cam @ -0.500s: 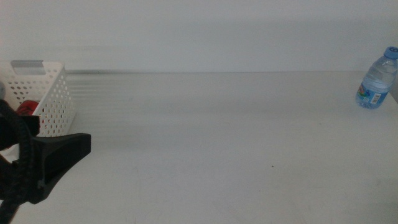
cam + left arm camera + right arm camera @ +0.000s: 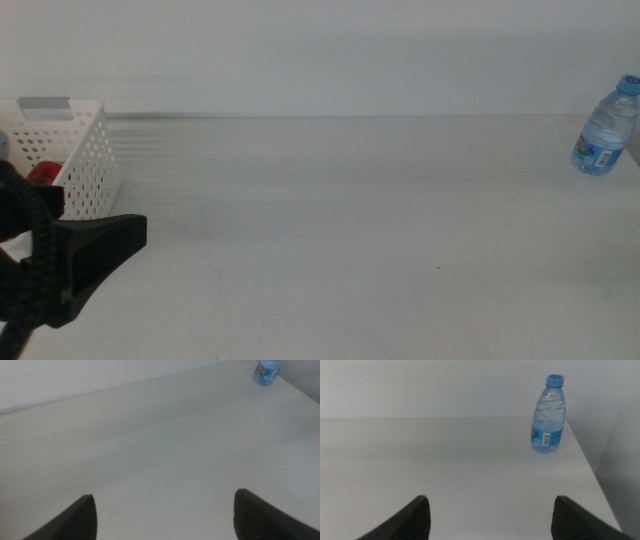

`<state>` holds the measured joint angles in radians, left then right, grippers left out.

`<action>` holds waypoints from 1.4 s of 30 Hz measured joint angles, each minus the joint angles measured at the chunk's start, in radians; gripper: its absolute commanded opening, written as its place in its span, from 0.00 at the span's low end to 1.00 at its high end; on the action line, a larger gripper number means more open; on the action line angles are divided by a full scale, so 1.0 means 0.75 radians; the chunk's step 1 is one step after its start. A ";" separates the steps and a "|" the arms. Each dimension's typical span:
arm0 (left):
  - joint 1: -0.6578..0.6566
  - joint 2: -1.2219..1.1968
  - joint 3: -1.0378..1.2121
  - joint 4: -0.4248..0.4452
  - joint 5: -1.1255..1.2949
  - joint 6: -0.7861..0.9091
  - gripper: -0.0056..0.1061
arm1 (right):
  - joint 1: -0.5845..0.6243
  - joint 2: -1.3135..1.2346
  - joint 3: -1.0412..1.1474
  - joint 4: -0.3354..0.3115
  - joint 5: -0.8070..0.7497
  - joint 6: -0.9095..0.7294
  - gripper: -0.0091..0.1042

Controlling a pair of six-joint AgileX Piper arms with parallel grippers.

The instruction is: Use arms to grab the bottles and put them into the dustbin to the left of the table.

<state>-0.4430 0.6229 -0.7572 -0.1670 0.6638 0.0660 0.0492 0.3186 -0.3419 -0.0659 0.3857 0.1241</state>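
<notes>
A small clear water bottle with a blue cap (image 2: pixel 605 125) stands upright at the far right edge of the white table (image 2: pixel 350 230). It also shows in the left wrist view (image 2: pixel 265 370) and the right wrist view (image 2: pixel 549 415). The white perforated dustbin (image 2: pixel 88 150) sits at the far left with a red can (image 2: pixel 42 173) inside. My left gripper (image 2: pixel 62 228) hangs open and empty just in front of the dustbin, jaws wide apart (image 2: pixel 165 520). My right gripper (image 2: pixel 490 520) is open and empty, facing the water bottle from a distance; it is out of the middle view. The yellow-liquid bottle is not in view.
A plain white wall runs behind the table. The table's right edge drops off just past the water bottle (image 2: pixel 600 485).
</notes>
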 measured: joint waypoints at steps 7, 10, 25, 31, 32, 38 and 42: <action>0.000 0.000 0.000 0.000 0.000 0.000 0.86 | 0.000 0.268 -0.103 -0.068 -0.073 0.000 0.64; 0.000 0.000 0.000 0.000 0.000 0.000 0.86 | 0.000 0.365 -0.108 -0.074 -0.167 0.000 0.64; 0.000 0.000 0.000 0.000 0.000 0.000 0.86 | 0.000 0.579 -0.108 -0.082 -0.422 0.000 0.64; 0.000 0.000 0.000 0.000 0.000 0.000 0.86 | 0.000 0.607 -0.109 -0.083 -0.464 0.000 0.64; 0.000 0.000 0.000 0.000 0.000 0.000 0.86 | 0.000 0.620 -0.111 -0.083 -0.482 0.000 0.64; 0.000 0.000 0.000 0.000 0.000 0.000 0.86 | -0.028 0.788 -0.114 -0.083 -0.602 0.000 0.64; 0.000 0.000 0.000 0.000 0.000 0.000 0.86 | -0.085 0.931 -0.114 -0.083 -0.730 0.000 0.64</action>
<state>-0.4430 0.6229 -0.7572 -0.1670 0.6638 0.0660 -0.0142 1.0169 -0.4272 -0.1285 -0.1617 0.1241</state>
